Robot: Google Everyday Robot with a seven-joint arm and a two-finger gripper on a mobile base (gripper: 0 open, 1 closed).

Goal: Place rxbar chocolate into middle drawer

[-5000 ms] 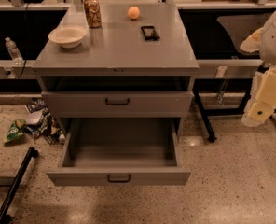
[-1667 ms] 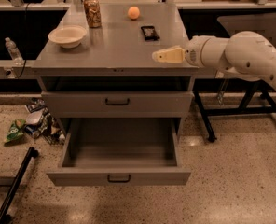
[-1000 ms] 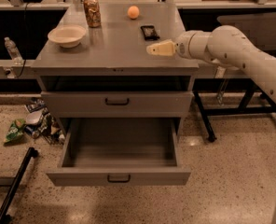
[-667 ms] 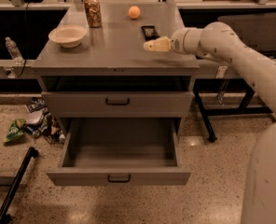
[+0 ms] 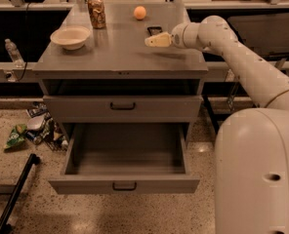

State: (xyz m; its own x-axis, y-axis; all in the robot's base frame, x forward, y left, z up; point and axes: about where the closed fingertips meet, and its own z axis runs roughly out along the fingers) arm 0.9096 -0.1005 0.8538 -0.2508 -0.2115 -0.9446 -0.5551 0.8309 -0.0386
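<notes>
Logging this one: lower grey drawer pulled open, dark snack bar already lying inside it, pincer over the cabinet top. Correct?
Not quite. The camera view shows the dark-wrapped flat snack bar lying on the grey cabinet top, just behind the pincer. The open grey metal drawer shows nothing inside. The rest stands.

No word, brand or number can be read anywhere. The brown can [image 5: 96,12] at the back of the surface [image 5: 115,50] shows only a blurred pattern. The dark snack bar [image 5: 153,30] shows no print that can be made out, and the gripper [image 5: 153,40], which hangs over the right middle of the surface just in front of the bar, covers part of it. The green packet [image 5: 16,134] on the floor and the bottle [image 5: 12,51] at the left show colour only, no letters.
</notes>
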